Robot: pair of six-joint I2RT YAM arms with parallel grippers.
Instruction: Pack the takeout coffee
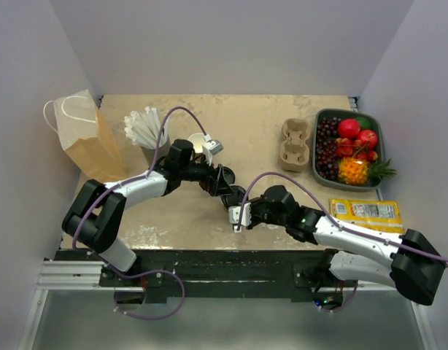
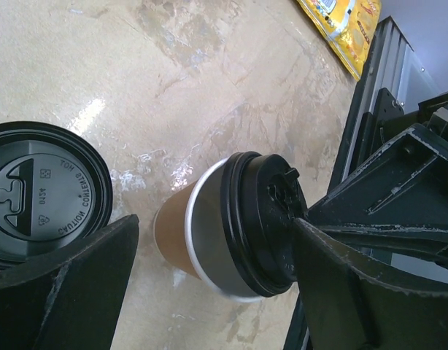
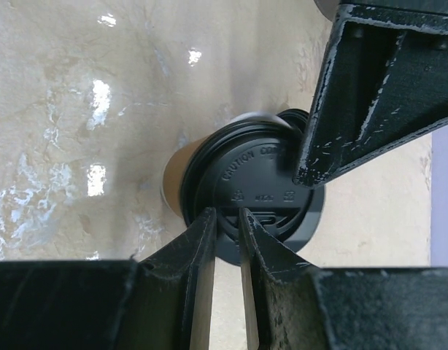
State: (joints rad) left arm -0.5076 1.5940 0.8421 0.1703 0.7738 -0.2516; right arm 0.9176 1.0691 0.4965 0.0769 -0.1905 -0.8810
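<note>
Left gripper (image 2: pixel 217 222), jaws spread wide, flanks the takeout coffee (image 2: pixel 182 235) near the middle of the table (image 1: pixel 253 124), while the right gripper (image 3: pixel 225 215), narrowed to a slit, has its fingertips at the rim of the lid (image 3: pixel 246 182) with nothing pinched between them. Pulling by that rim alone could pop the lid off or tip the cup. Cup: short, kraft-brown, white-banded beneath a round black embossed lid.
</note>
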